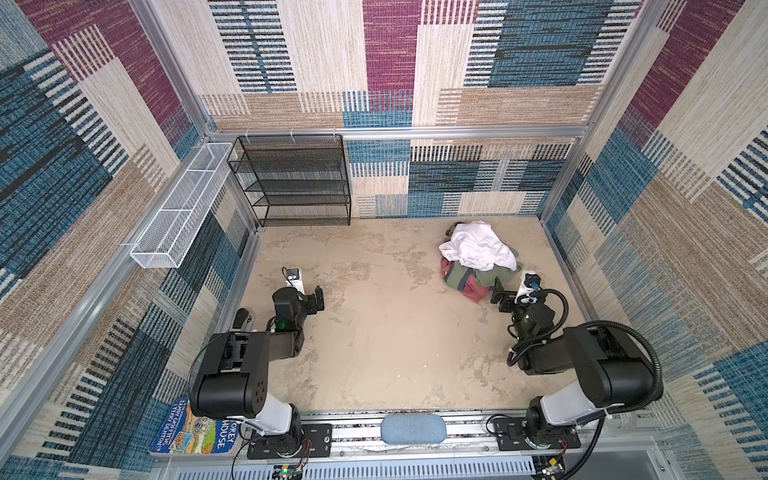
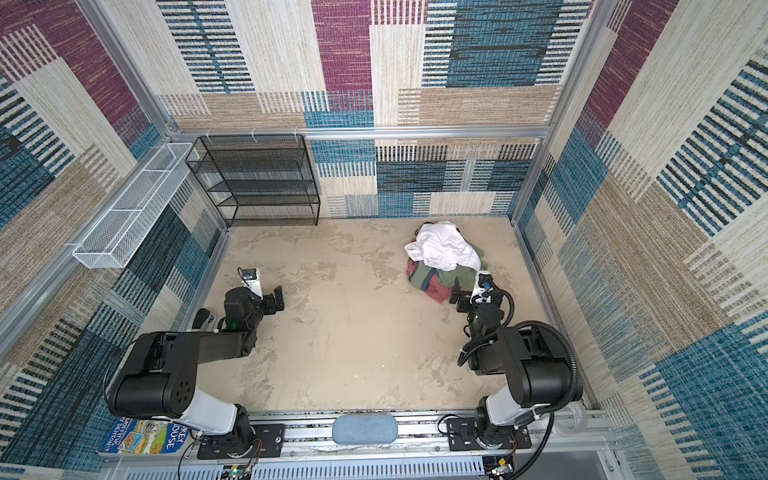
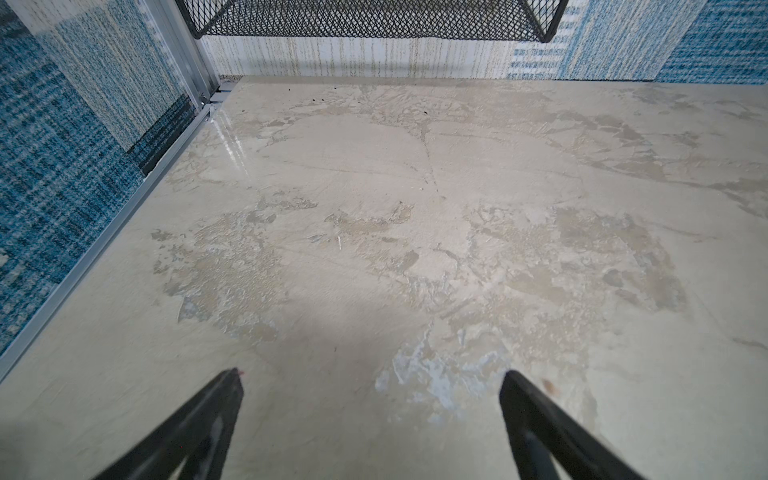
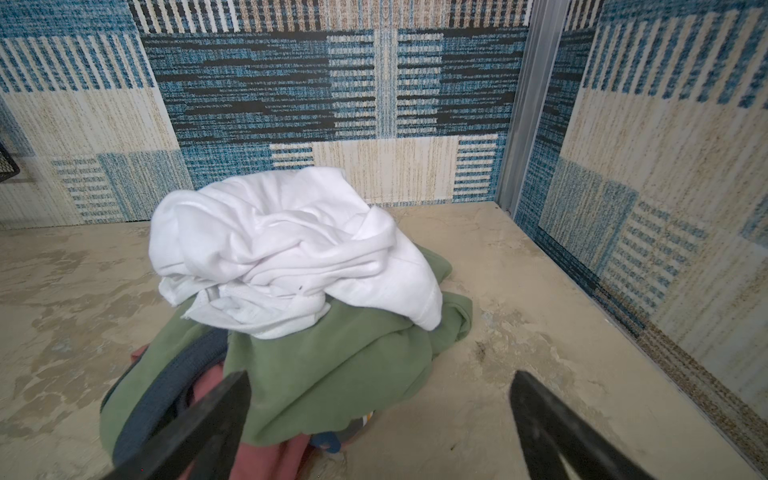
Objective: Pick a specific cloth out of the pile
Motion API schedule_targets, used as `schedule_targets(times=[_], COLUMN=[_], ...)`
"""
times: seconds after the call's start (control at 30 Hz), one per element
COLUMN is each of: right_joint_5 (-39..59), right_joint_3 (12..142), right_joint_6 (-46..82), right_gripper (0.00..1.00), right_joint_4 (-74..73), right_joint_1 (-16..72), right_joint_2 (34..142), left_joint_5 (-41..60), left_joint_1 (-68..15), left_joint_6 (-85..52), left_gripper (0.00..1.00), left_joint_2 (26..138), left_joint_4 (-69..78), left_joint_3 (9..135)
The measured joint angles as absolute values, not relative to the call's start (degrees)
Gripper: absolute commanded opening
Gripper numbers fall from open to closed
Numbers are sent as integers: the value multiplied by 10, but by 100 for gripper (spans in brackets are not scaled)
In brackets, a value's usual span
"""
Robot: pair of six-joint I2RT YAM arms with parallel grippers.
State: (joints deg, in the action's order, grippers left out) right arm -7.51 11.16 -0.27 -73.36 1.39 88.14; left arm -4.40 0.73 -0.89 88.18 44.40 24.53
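Both pincers are spread as wide as they go and hold nothing. On the left, the left gripper [image 1: 319,298] hangs over the bare table [image 1: 374,340], well apart from the clothes. Its wrist view shows only the tabletop between its fingertips [image 3: 513,380]. On the right, the right gripper [image 1: 498,296] sits just beside the near edge of the pile [image 1: 478,259]. The cloth [image 1: 473,293] wanted, the faded red one, lies at the bottom of that heap. Only a red corner pokes out toward the gripper, under the olive green garment [image 4: 332,374], with the white garment [image 4: 282,249] on top.

Several things could go wrong from here:
- In the right wrist view, the right gripper [image 4: 380,374] frames mostly green fabric, so closing there would likely pinch the wrong garment, or green and red together.
- A navy band curls beside the red, and I cannot tell which garment it belongs to, so gripping it is a gamble.
- Because the red cloth lies under the others, pulling it may drag the whole pile along or tip the white garment off.

Counted from left to right:
- one white wire basket [image 1: 178,208]
- one black mesh shelf [image 1: 291,183]
- two grippers
- one pile showing white, olive green and red garments, plus a blue patterned bit at the bottom and a dark brown bit at the back
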Motion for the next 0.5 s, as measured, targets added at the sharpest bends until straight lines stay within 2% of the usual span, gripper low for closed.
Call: schedule_targets(times=[0.37,0.5], right_joint_5=[-75,-75], right_joint_3=[112,112], right_joint_6=[-3,-3], right_gripper=[100,100], right_joint_4=[-733,-733], right_joint_1=[14,14], right_joint_2=[881,881], left_joint_5=[-44,-45], left_joint_1=[7,7], left_joint_6=[-9,-9], left_gripper=[99,87], left_joint_2=[882,882], left_joint_4=[444,444], left_joint_3=[245,245])
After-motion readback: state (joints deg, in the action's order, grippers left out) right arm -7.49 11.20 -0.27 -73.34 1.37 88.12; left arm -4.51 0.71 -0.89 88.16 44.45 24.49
